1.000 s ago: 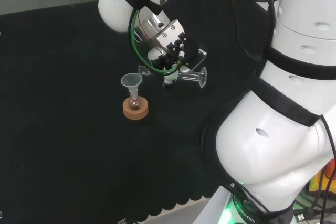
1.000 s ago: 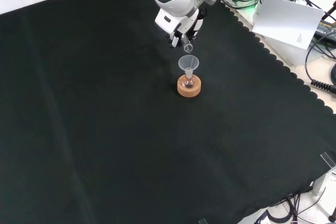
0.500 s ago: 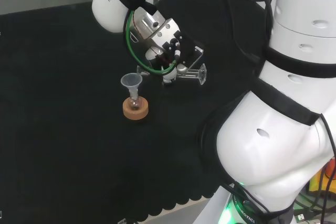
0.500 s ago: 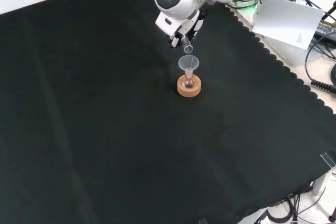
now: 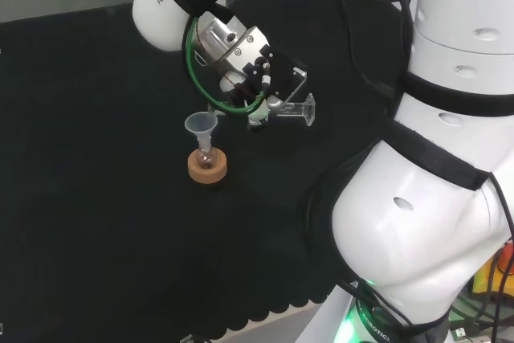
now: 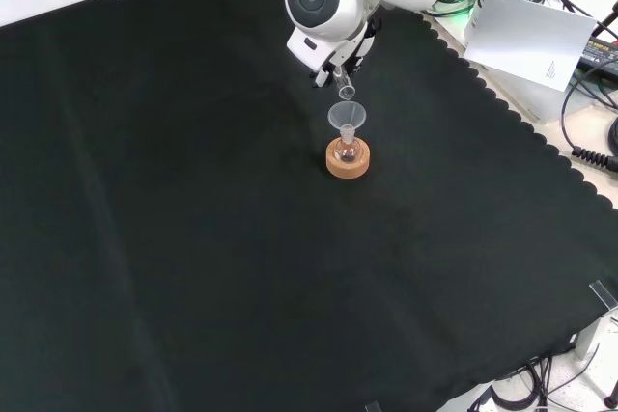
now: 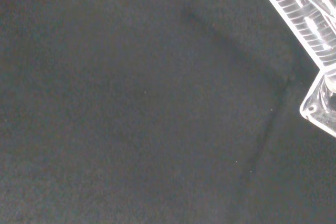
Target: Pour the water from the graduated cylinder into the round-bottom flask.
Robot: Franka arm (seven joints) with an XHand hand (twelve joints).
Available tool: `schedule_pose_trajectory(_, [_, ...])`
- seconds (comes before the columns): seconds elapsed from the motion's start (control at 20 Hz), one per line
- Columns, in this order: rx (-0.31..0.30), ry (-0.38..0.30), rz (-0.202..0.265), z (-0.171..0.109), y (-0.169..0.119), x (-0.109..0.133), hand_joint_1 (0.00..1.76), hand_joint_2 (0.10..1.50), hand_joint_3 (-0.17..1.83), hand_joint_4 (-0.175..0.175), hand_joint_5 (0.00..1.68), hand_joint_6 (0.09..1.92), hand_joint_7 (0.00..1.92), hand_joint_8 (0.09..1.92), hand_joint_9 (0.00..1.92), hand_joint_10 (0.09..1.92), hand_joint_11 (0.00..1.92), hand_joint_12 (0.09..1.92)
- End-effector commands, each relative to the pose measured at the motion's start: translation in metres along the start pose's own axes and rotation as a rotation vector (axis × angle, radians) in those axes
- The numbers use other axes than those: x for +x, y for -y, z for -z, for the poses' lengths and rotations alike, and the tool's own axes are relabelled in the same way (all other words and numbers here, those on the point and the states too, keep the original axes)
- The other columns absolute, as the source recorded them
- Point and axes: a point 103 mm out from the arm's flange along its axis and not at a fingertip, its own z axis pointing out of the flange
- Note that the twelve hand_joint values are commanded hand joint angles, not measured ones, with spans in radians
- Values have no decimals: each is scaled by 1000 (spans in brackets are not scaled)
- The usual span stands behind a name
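A small round-bottom flask stands on a cork ring with a clear funnel in its neck. In the head view the hand hangs just right of and above the funnel, its fingers curled round a clear graduated cylinder. The cylinder lies almost level, its foot pointing right and its mouth toward the funnel. In the front view the cylinder's mouth sits just above the funnel, flask and cork ring; the hand is mostly behind the arm's link. The wrist view shows the cylinder's graduated wall and foot.
Black cloth covers the bench around the flask. The arm's big white links stand at the head view's right. The cloth's scalloped edge, a white sheet and cables lie at the front view's right.
In the head view the hand and its link have shifted a little left and up, and the cylinder's foot has risen slightly. Flask, funnel and cork ring have not moved.
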Motion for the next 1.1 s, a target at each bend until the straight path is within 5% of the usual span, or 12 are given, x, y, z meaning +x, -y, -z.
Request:
schedule_pose_trajectory(0.05, [5, 35, -15, 2, 2, -1, 1133, 1109, -11, -98, 1021, 960, 1319, 255, 1450, 87, 1290, 729])
schedule_pose_trajectory(1.1, [15, 99, -28, 10, 5, 3, 1129, 1112, -10, -94, 1015, 970, 1321, 244, 1449, 87, 1293, 724])
